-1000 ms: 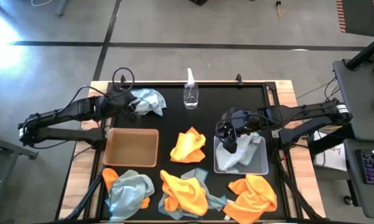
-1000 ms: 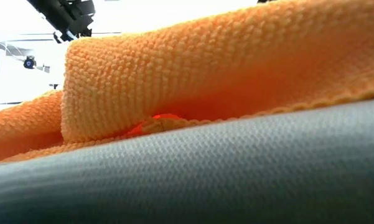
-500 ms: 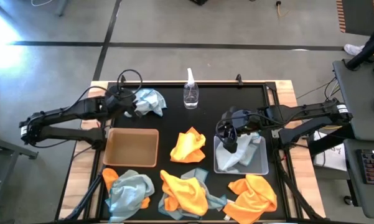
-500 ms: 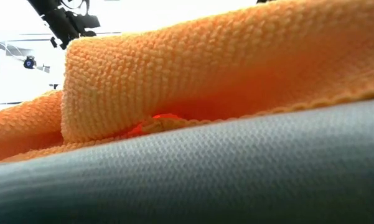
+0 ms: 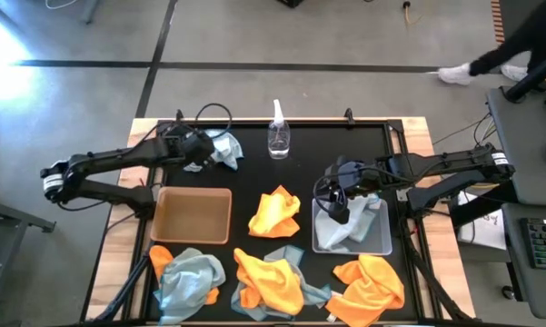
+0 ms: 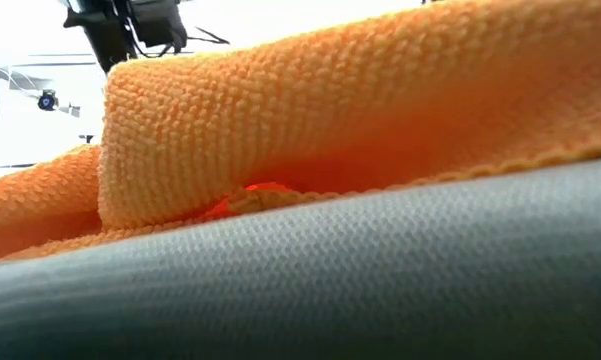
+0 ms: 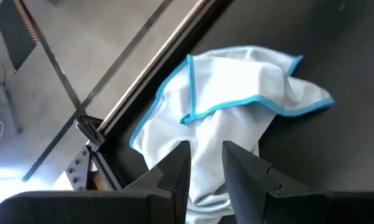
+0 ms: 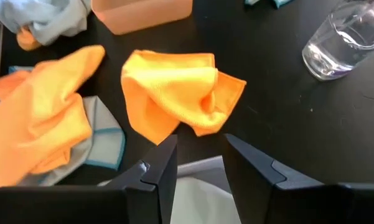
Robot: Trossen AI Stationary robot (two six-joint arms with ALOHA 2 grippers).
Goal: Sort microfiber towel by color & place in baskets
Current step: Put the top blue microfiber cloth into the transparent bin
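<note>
My 2 arms work the towel-sorting bench: the left gripper is coming down toward a pale blue towel, the right gripper sits over the clear basket.

From my left wrist camera, the fingers are part open with nothing between them, that pale towel lying below them, near the bench's far-left corner. My right gripper's jaws stand apart, holding nothing, above a pale towel already in the clear basket. The tan basket sits toward the left, with nothing in it. An orange towel lies mid-bench between the baskets. More orange and pale towels lie bunched along the near edge. A spray bottle stands by the far edge.
</note>
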